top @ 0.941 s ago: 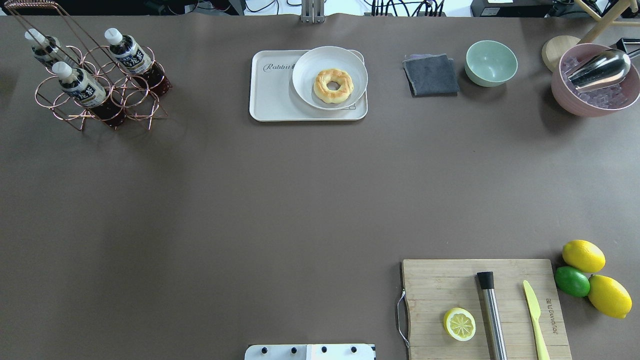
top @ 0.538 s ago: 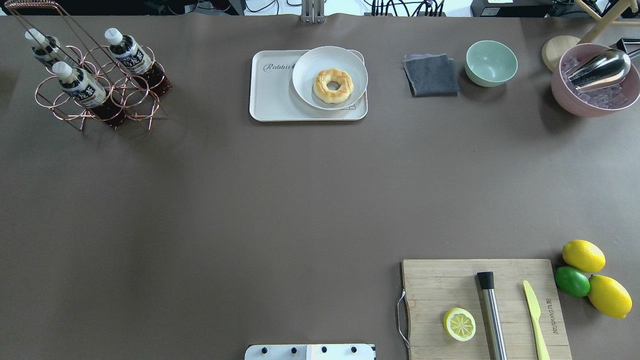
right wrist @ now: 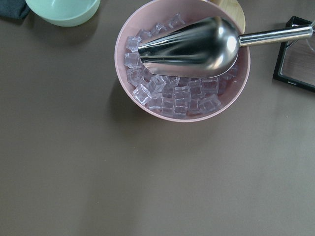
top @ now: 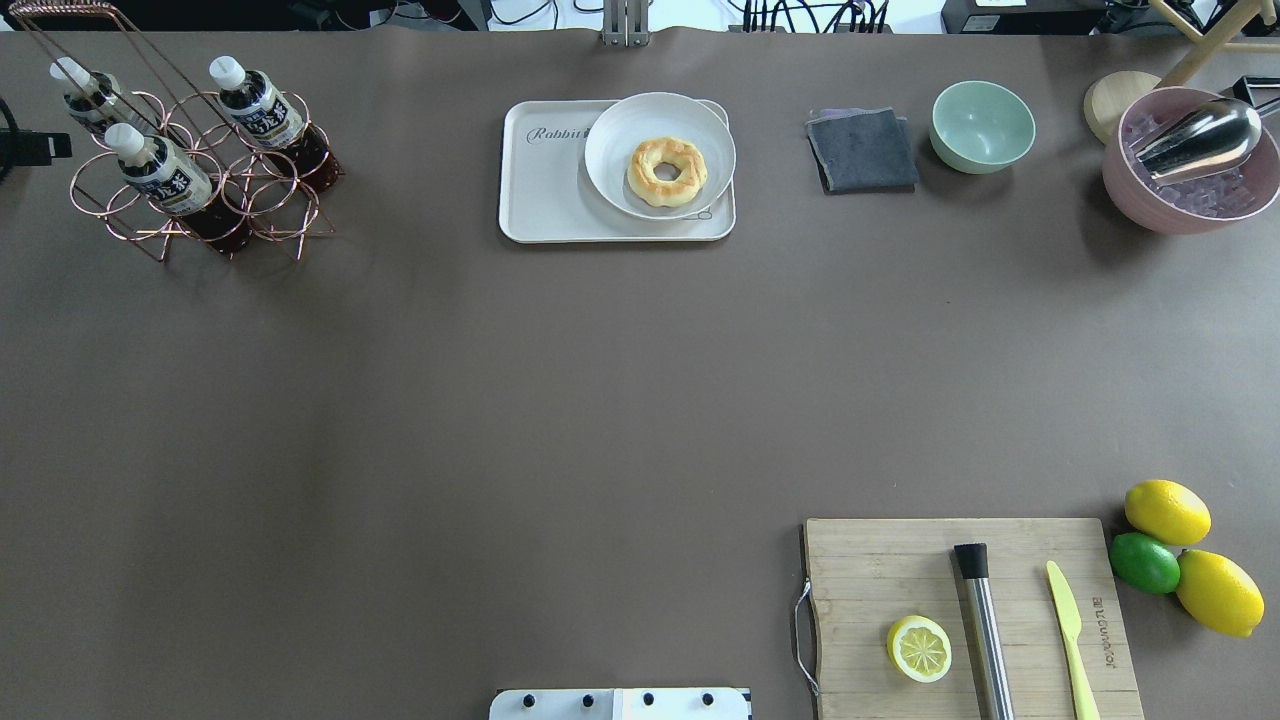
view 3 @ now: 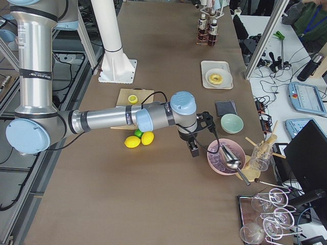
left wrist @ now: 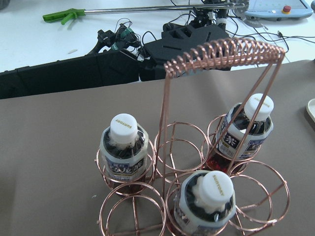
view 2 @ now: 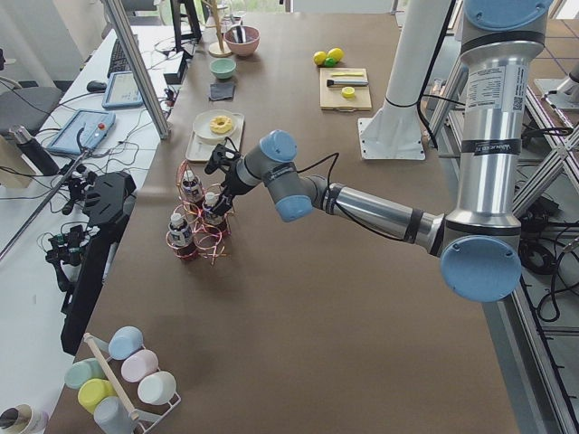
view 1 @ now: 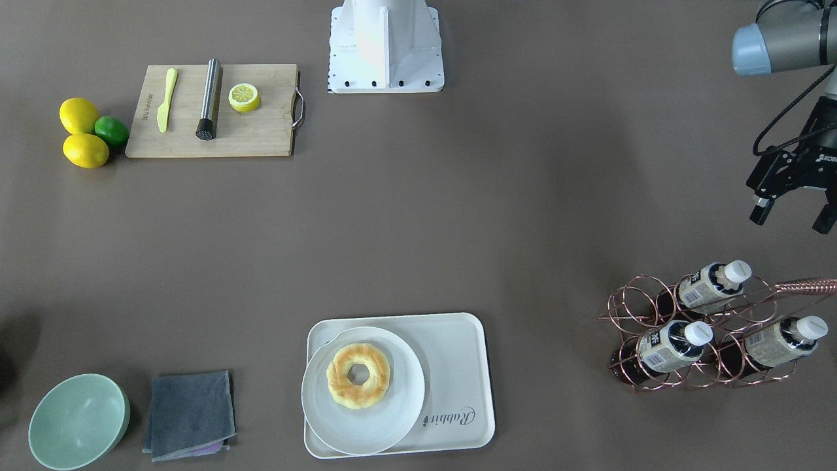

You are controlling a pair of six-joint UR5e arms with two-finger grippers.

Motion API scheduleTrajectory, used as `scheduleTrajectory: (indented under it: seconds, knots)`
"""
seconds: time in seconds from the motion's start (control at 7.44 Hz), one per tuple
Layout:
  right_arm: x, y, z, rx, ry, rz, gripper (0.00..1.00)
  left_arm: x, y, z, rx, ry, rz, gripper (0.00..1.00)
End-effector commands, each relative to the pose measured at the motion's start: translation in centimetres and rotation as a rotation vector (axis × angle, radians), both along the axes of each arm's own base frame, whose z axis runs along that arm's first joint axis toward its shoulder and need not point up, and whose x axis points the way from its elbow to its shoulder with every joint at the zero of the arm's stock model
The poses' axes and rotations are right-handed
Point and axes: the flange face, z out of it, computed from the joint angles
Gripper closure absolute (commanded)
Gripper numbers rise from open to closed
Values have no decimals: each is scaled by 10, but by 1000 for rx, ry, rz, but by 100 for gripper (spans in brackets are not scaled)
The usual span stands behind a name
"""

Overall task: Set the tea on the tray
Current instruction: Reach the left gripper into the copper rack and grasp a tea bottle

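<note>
Three tea bottles stand in a copper wire rack (top: 200, 190) at the table's far left: one at the front (top: 160, 170), one at the back left (top: 85, 95), one at the right (top: 255, 100). The left wrist view looks down on their white caps (left wrist: 123, 127). My left gripper (view 1: 791, 219) is open and empty, hovering beside the rack on its outer side, apart from the bottles. The cream tray (top: 545, 195) lies at the far middle, with a round plate (top: 615, 130) and doughnut (top: 666, 171) on its right part. My right gripper (view 3: 194, 148) hovers by the pink bowl; it is open and empty.
A grey cloth (top: 862, 150), a green bowl (top: 982, 125) and a pink bowl of ice (top: 1190, 200) with a metal scoop (top: 1200, 135) sit at the far right. A cutting board (top: 900, 570) with lemon half, muddler and knife lies near right, with lemons and a lime (top: 1145, 562) beside it.
A black part of my left gripper has come into the overhead view at the left edge, beside the bottle rack. Nothing on the table has moved.
</note>
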Motion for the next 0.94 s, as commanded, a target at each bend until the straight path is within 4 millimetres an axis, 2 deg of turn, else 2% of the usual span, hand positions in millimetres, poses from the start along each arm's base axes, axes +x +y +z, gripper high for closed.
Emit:
scheduleTrajectory:
  seconds: [0.0,0.27,0.54,0.81]
  knots:
    - [-3,0,0,2,2,-7,0,54,-7,-10,22,-4,-88,1]
    - [-7,-2,0,-1,5,-13,0,70,-34,-14,31,-10,-98,1]
    - [-9,-3,-1,0,6,-14,0,77,-47,-9,35,-19,-93,3]
    - [-9,-3,-2,3,6,-14,0,80,-52,13,49,-10,-94,7]
